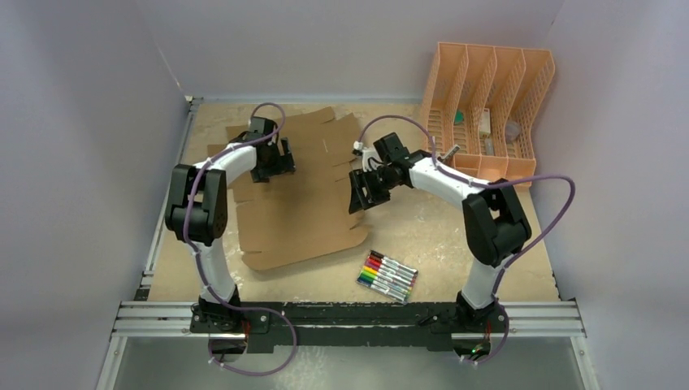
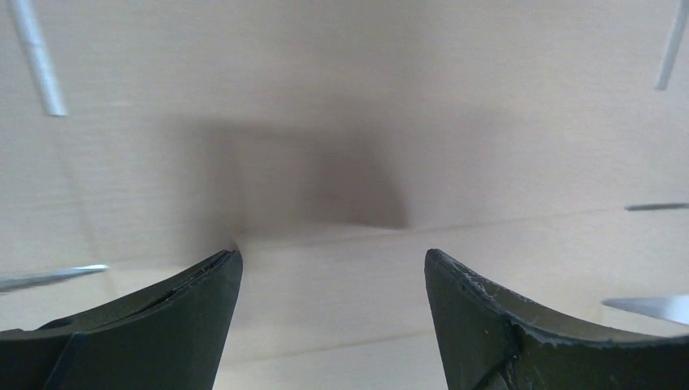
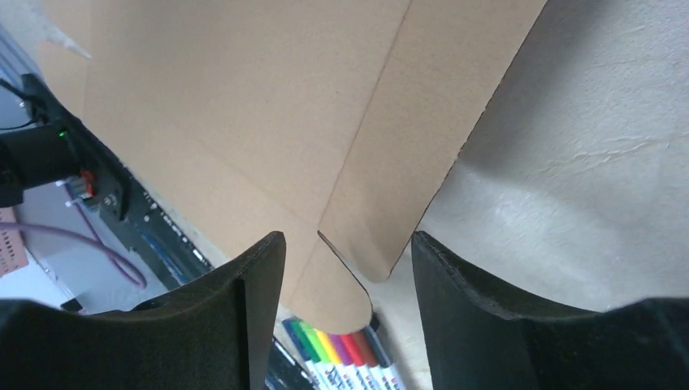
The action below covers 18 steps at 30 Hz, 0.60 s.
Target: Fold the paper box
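Both gape wide: left pincer [image 2: 331, 253] over paper box [image 1: 305, 203]; right pincer [image 3: 348, 237] straddles its three-o'clock flap [image 3: 406, 146] tip; grip may slip.

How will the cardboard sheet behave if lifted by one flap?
The paper box looks thin and broad, so probably light but saggy. Its scored flap likely hinges before the sheet rises. Lying flat, it may slide when pushed.

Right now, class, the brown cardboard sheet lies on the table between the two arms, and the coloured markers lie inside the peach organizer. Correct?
No: the markers lie on the table, nearer than the cardboard sheet, not inside the organizer. The top view shows it. The rest holds.
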Motion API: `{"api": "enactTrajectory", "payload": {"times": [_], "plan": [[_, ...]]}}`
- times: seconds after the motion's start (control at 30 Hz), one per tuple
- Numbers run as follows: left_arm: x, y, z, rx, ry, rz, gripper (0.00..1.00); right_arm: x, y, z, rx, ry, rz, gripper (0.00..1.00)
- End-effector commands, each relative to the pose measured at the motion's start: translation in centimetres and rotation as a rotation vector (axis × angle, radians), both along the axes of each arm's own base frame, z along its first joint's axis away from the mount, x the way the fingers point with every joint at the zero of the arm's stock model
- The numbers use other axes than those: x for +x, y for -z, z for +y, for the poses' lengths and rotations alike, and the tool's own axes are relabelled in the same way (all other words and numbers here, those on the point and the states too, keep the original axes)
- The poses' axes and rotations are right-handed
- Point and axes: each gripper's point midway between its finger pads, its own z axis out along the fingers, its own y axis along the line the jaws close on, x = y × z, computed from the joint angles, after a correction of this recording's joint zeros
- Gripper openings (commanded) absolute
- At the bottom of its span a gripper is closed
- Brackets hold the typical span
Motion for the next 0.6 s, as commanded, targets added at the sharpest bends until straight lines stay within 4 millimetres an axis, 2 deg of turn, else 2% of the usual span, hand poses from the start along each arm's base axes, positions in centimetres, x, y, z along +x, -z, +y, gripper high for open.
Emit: {"api": "enactTrajectory", "payload": {"times": [0.0,0.07,0.1,0.2,0.23,0.3,0.43,0.53,0.57], "plan": [[0.3,-3.8,-4.2,-0.124,0.110,-0.090,0.83,0.9,-4.4,-1.0,0.025,0.012,-0.078,0.63],[0.7,-5.2,-4.2,-0.129,0.111,-0.121,0.83,2.9,-5.4,-1.9,-0.010,0.031,-0.139,0.67],[1.2,-6.0,-3.5,-0.112,0.099,-0.139,0.83,4.0,-5.8,-2.5,-0.021,0.046,-0.163,0.69],[3.1,-8.4,0.2,-0.090,0.004,-0.191,0.83,7.7,-6.4,-4.2,-0.044,0.118,-0.219,0.71],[3.8,-8.9,2.1,-0.087,-0.042,-0.203,0.83,8.9,-6.7,-4.6,-0.045,0.135,-0.241,0.72],[4.8,-9.8,4.6,-0.075,-0.107,-0.225,0.83,11.4,-7.1,-5.0,-0.053,0.167,-0.285,0.75],[5.8,-10.3,9.2,-0.055,-0.209,-0.249,0.83,16.0,-7.6,-4.7,-0.028,0.228,-0.354,0.76],[5.8,-10.0,12.7,-0.022,-0.291,-0.252,0.83,19.0,-7.4,-4.1,-0.003,0.279,-0.375,0.76],[5.8,-9.9,13.7,-0.018,-0.310,-0.252,0.83,19.8,-6.8,-3.9,0.001,0.296,-0.367,0.76]]}}
